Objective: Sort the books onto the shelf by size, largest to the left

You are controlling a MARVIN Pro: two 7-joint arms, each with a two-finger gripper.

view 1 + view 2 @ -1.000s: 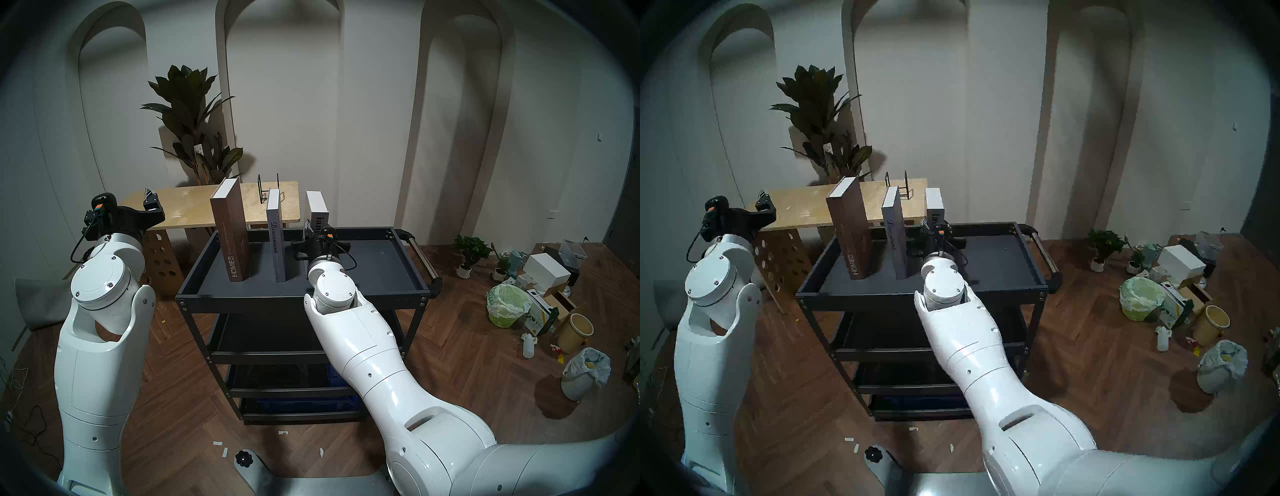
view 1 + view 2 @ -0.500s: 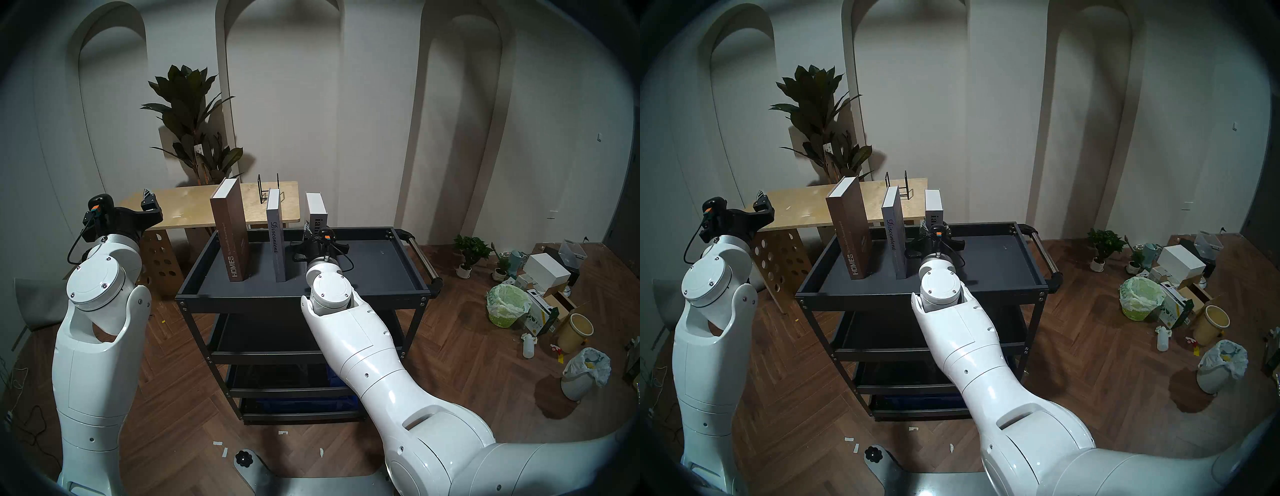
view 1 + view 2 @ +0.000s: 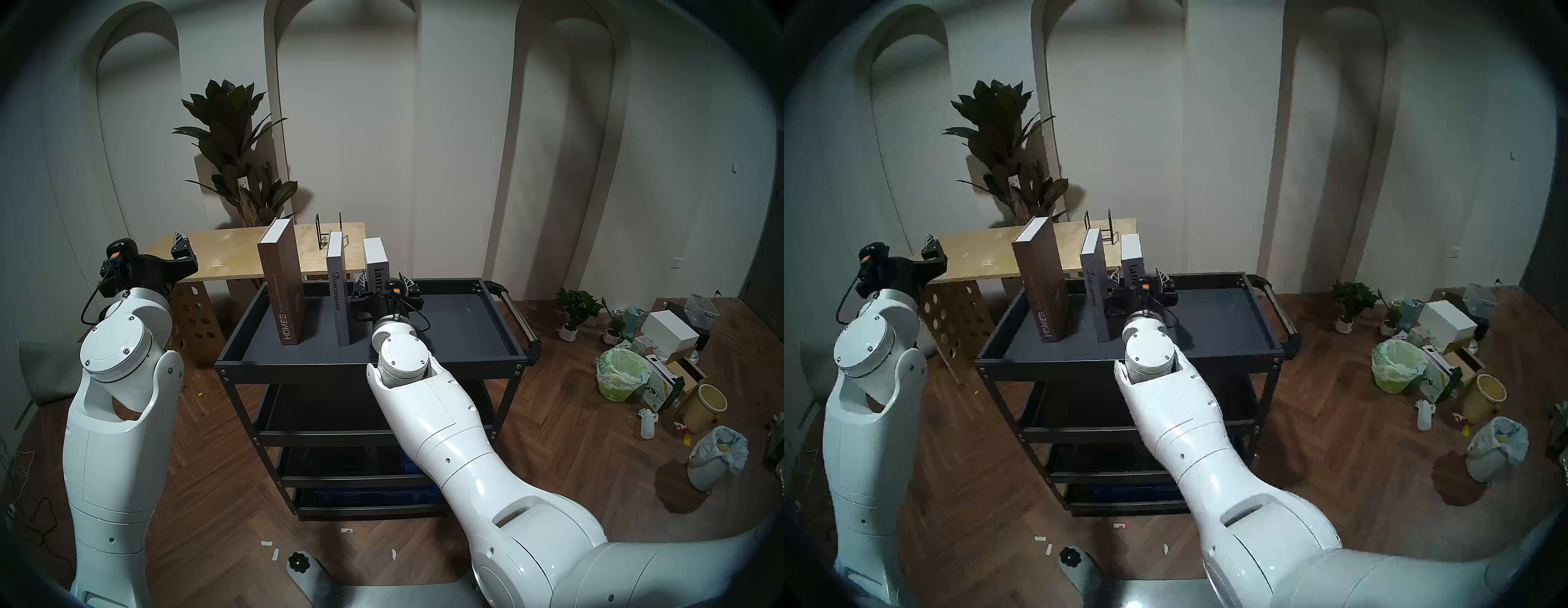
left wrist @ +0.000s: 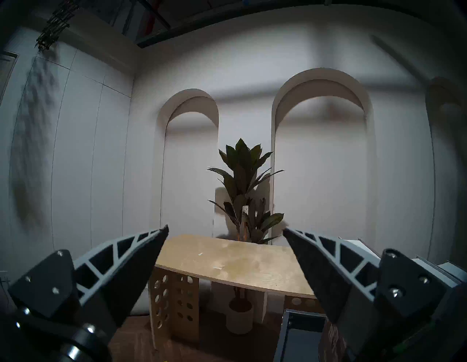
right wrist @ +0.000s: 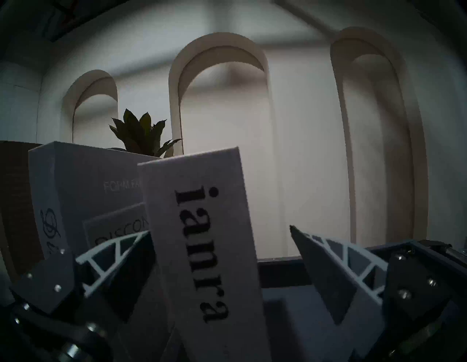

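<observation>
Right arm: reaches over the front rim of the shelf (image 3: pixel 369 361), ending in the right gripper (image 3: pixel 384 283) at the white-grey "ianra" book (image 3: pixel 376 265).
Right fingers: spread wide, one on each side of the spine in the right wrist view; the left-hand finger (image 5: pixel 121 249) lies against or very close to the book, the other (image 5: pixel 326 255) stands clear. Nothing is clamped.
"ianra" book: on the top tray, leaning in the wrist view (image 5: pixel 202 242), so whether it rests squarely on its foot I cannot tell.
"Discontent" book (image 3: pixel 338 297): thin, grey-lilac, upright, just left of "ianra", with a narrow gap between them.
"HOMES" book (image 3: pixel 282 288): tallest, brown, upright at the left end, set apart from "Discontent".
Order: tallest to shortest from left to right, as the task asks.
Done, as I judge it: all three books stand on the top tray in the right sequence.
Left, as I judge it: confirm "ianra" stands alone, then draw the right arm back without knocking it.
Left gripper (image 3: pixel 183 252): raised off to the left of the shelf, near the plywood counter (image 3: pixel 237 250); its fingers (image 4: pixel 141 249) are wide apart and empty.
Beyond: a black wire rack (image 3: pixel 329 235) on that counter and a large plant (image 3: pixel 231 140) by the wall.
</observation>
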